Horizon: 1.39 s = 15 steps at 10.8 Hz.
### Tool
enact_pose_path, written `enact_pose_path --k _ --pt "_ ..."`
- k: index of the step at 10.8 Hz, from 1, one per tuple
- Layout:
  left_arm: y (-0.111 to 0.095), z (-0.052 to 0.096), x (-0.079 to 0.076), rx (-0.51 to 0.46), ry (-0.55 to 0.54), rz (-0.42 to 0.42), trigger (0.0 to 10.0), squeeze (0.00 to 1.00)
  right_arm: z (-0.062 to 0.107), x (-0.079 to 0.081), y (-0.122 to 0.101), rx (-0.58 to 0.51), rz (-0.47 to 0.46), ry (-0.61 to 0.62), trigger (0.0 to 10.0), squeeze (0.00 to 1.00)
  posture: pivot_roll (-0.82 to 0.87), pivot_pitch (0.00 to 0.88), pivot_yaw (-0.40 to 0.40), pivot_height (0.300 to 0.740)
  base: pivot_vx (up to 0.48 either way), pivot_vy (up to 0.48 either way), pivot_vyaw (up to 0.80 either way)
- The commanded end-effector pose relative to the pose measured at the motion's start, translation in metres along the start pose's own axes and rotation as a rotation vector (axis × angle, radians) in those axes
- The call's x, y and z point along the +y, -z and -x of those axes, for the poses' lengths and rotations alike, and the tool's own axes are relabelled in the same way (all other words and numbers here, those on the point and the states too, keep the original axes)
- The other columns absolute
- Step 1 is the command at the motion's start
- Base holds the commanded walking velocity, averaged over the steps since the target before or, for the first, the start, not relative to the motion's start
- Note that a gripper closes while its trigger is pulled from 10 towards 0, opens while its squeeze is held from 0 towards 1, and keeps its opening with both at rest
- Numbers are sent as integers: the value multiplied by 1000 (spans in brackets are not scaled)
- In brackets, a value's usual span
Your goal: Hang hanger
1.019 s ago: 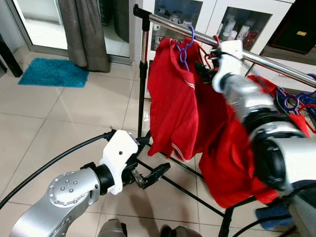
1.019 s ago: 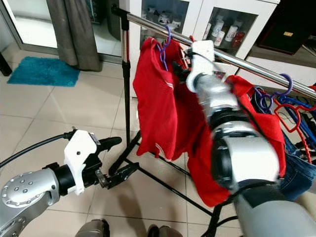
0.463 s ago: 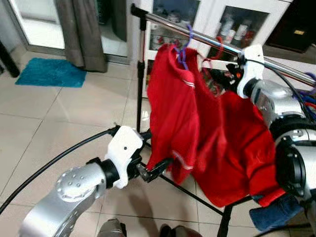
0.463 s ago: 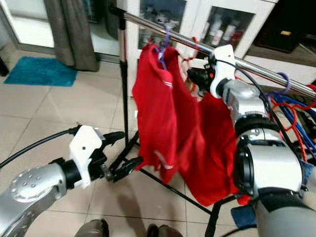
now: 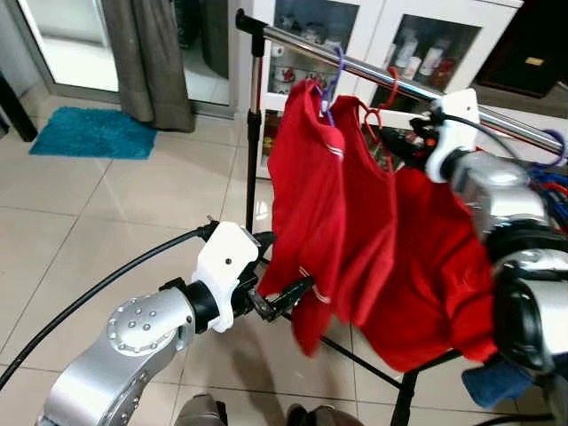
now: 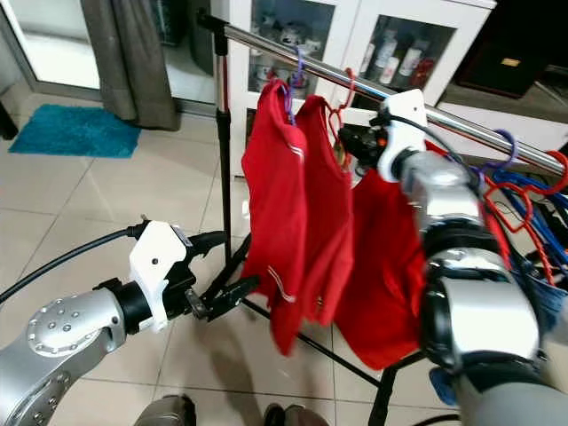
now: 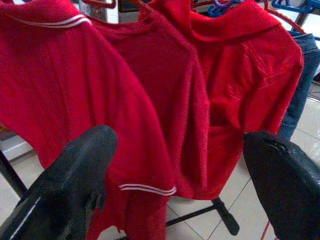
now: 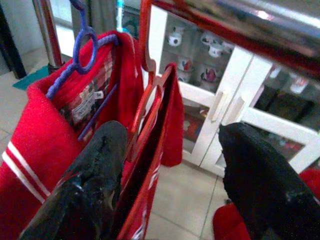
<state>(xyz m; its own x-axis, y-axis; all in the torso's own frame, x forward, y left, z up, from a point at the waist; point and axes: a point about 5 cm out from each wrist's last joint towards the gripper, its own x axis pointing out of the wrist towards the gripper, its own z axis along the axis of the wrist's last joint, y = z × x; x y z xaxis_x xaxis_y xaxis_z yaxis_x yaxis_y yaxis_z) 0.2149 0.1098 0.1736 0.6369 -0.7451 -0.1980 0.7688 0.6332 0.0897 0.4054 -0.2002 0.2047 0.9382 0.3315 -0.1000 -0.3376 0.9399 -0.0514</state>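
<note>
Rail: steel clothes rail [image 5: 373, 67] carrying red shirts [image 5: 355, 213]
Hanger: red hanger [image 6: 340, 108] hooked on the rail
Right end effector [image 8: 170, 165]: fingers spread beside the hanger
Left end effector [image 5: 286, 293]: spread, low near a shirt hem

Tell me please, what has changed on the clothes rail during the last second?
The red hanger with its red shirt now hangs from the rail; the right gripper, which held it up before, has opened and drawn back. The left gripper stayed near the shirts' lower edge. The purple-hanger shirt stayed on the rail.
</note>
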Motion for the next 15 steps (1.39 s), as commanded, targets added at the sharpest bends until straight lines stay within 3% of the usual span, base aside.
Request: enact_pose_path --k 1,2,3,5,8,10,14,15 --pt "0 -2 -4 -2 23 -3 10000 0 -1 -1 -1 13 -31 20 10000 0 131 78 -107 740 0 0 0" --pt "0 -3 -4 -3 24 -3 10000 0 -4 3 -2 11 -63 14 10000 0 132 80 -109 740 0 0 0" --pt "1 -2 -4 -1 25 -5 10000 0 -15 24 -6 16 -131 -53 10000 0 138 80 -119 740 0 0 0" --pt "2 0 -5 4 12 -4 10000 0 -22 36 -12 11 -131 -41 10000 0 152 80 -139 740 0 0 0" --pt "2 0 -5 4 12 -4 10000 0 -22 36 -12 11 -131 -41 10000 0 152 80 -139 740 0 0 0" --pt "0 -2 -2 13 11 -11 10000 0 -30 42 -13 41 -163 139 10000 0 137 132 -110 740 0 0 0" --pt "-11 12 -1 8 25 -19 10000 0 -30 37 -17 -4 -187 216 10000 0 191 225 -76 740 0 0 0" --pt "-10 15 -2 18 29 -17 10000 0 -29 34 -18 -8 -190 220 6745 0 196 228 -75 740 0 0 0"
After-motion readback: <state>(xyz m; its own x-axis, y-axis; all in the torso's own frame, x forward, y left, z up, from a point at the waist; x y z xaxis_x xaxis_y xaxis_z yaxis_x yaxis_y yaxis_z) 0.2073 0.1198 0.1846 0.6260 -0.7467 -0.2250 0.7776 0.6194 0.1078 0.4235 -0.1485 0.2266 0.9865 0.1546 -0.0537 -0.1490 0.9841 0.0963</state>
